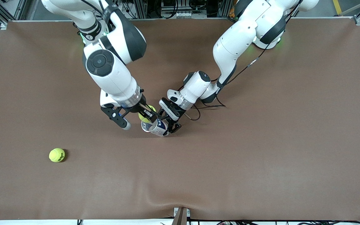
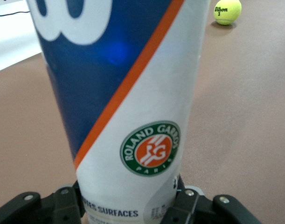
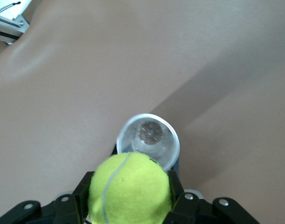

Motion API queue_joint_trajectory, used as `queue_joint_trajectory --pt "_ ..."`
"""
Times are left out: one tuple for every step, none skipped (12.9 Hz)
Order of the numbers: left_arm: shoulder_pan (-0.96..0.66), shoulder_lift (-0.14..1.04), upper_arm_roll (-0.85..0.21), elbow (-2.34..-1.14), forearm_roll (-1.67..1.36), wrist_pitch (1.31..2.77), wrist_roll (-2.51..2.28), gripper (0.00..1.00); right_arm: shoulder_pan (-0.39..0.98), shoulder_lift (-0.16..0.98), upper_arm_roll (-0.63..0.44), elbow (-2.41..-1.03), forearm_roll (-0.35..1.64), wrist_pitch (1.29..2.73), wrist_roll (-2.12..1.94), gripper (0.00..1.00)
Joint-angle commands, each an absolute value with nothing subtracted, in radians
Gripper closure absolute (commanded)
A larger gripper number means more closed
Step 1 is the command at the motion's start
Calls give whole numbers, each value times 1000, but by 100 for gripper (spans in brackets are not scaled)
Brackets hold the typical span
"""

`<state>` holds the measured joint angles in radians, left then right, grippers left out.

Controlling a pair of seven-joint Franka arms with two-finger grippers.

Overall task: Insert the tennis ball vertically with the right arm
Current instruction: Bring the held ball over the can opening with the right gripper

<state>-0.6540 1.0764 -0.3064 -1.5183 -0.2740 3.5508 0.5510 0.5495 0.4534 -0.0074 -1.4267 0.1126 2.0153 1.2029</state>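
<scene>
My right gripper [image 1: 146,114] is shut on a yellow-green tennis ball [image 1: 143,116] and holds it just above the open mouth of a tennis ball can [image 1: 155,127]. In the right wrist view the ball [image 3: 129,189] sits between the fingers, and the can's round white rim [image 3: 133,122] lies just past it, with the can's bottom visible inside. My left gripper [image 1: 171,122] is shut on the can's lower part and holds it at a tilt. In the left wrist view the blue, white and orange can [image 2: 128,107] fills the space between the fingers [image 2: 63,205].
A second tennis ball [image 1: 57,155] lies on the brown table mat [image 1: 261,156], nearer the front camera toward the right arm's end; it also shows in the left wrist view [image 2: 227,11]. A cable loops on the mat by the left wrist [image 1: 195,115].
</scene>
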Motion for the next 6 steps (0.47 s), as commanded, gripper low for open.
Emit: queue_joint_trajectory --pt "-652 1074 -307 -1560 -291 3553 548 31 577 511 -20 -1370 62 2011 1219 55" --pt "-652 1072 -307 -1563 -291 3553 548 31 587 523 -20 -1370 11 2011 1224 55" --pt "-652 1072 -307 -1566 -291 3553 548 31 600 529 -20 -1371 -4 2011 1224 55" --pt "-652 1069 -307 -1575 -293 3553 548 31 598 531 -20 -1374 -6 2010 1224 55" --pt "-650 1063 -308 -1594 -296 3553 545 32 598 532 -21 -1379 -6 2010 1224 55" --pt "-649 1060 -308 -1606 -295 3553 543 32 600 538 -21 -1381 -6 2008 1224 55"
